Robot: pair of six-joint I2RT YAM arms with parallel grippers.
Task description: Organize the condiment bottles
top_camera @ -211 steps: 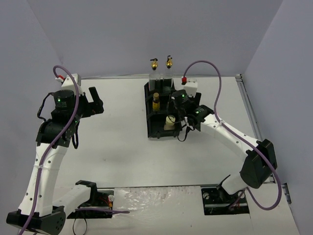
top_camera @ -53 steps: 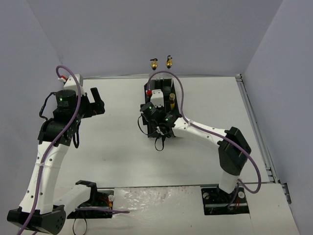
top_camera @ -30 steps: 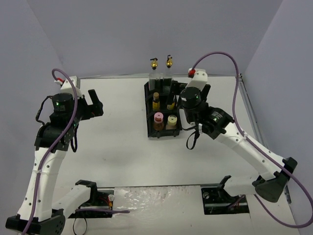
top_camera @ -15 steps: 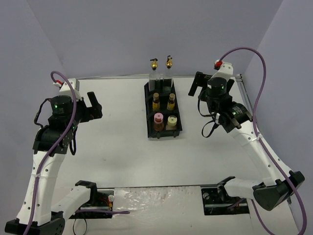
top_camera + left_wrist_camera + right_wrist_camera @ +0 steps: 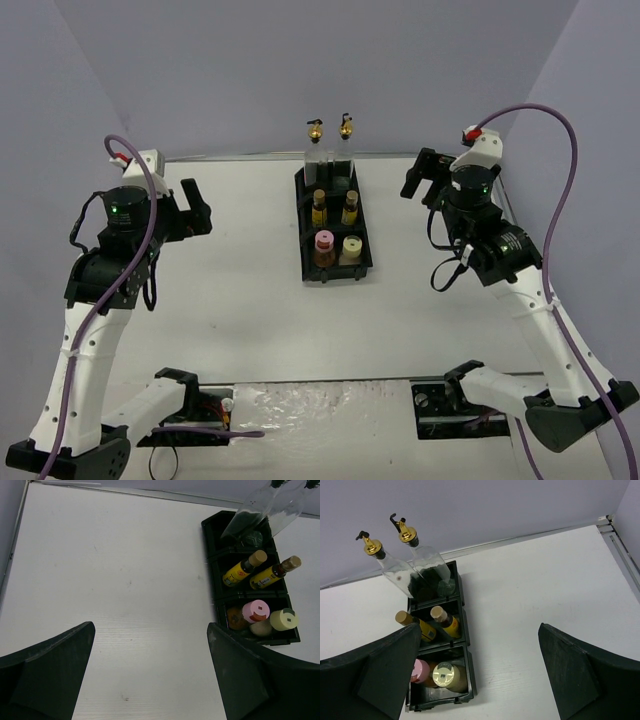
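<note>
All six condiment bottles stand in the black tray (image 5: 304, 232) at the table's middle back. Two tall clear bottles with gold pourers (image 5: 315, 131) (image 5: 346, 127) fill the far compartment. Two amber-yellow bottles (image 5: 320, 205) (image 5: 350, 205) fill the middle one. The pink-capped bottle (image 5: 324, 243) and the cream bottle (image 5: 351, 246) fill the near one. My left gripper (image 5: 198, 208) is open and empty, left of the tray. My right gripper (image 5: 422, 174) is open and empty, right of the tray. The tray also shows in the left wrist view (image 5: 212, 550) and the right wrist view (image 5: 471, 677).
A metal rail (image 5: 240, 157) runs along the table's back edge under the purple wall. Purple cables (image 5: 560, 130) loop off both arms. The arm bases and a crinkled clear sheet (image 5: 310, 405) sit at the near edge.
</note>
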